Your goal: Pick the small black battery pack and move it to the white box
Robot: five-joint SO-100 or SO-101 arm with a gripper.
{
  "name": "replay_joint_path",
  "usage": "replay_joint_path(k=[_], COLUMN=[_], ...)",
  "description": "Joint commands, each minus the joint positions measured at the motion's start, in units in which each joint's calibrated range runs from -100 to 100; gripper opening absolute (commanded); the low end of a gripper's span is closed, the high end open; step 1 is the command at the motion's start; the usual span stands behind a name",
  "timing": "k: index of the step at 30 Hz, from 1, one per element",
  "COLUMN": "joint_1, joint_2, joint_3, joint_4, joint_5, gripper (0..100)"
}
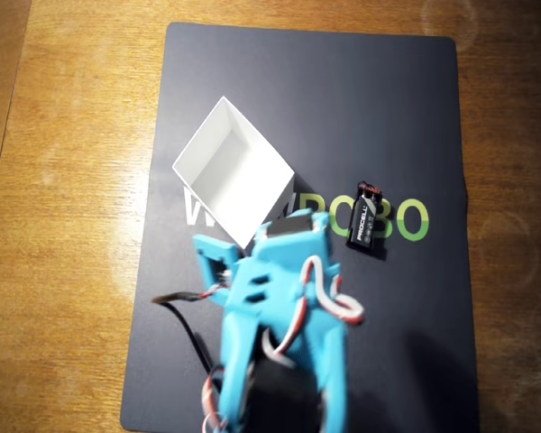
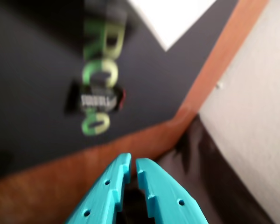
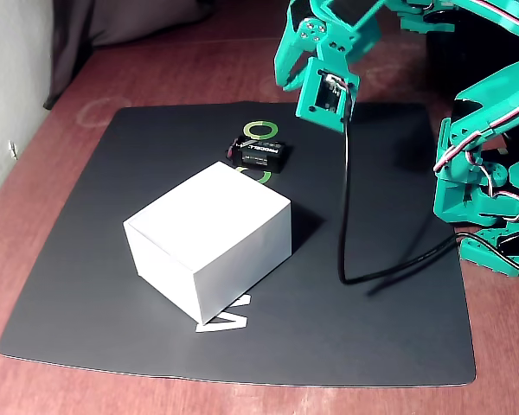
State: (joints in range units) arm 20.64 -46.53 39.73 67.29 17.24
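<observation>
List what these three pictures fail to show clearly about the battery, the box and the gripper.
- Battery pack: motion blur in the wrist view smears its lettering.
- White box: cut off by the wrist view's top edge; in the fixed view its own walls hide the inside.
- Gripper: fingertips nearly touching in the wrist view; in the overhead view the blue arm covers them.

- one small black battery pack point(image 1: 368, 218), lying on the mat just right of the white box in the overhead view
- one white box point(image 1: 233, 171), square and open-topped
- one dark mat point(image 1: 361, 99) under both, on the wooden surface point(image 1: 63, 225)
- one blue arm point(image 1: 279, 307) with two fingers point(image 2: 151, 179)
- one black cable point(image 3: 350, 216) hanging from the arm
</observation>
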Motion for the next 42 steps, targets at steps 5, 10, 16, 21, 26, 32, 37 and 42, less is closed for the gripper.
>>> replay_joint_path(k=[5,10,16,21,26,32,37,42], joint_1=[22.1,23.4,22.9,22.2,22.7,22.3,22.2,22.0], joint_2=[14.7,18.3,18.7,21.8,29.3,37.4,40.1,43.2], joint_3=[-12.3,-12.3,-11.4,-11.4,-12.9,-17.8,-18.3,-17.6], joint_4=[-6.4,-9.6,-9.6,-9.5,-10.5,-11.5,-11.6,-11.6], joint_5=[20.3,32.4,40.5,44.1,46.1,46.2,46.3,46.3], gripper=[1,1,1,1,5,11,18,20])
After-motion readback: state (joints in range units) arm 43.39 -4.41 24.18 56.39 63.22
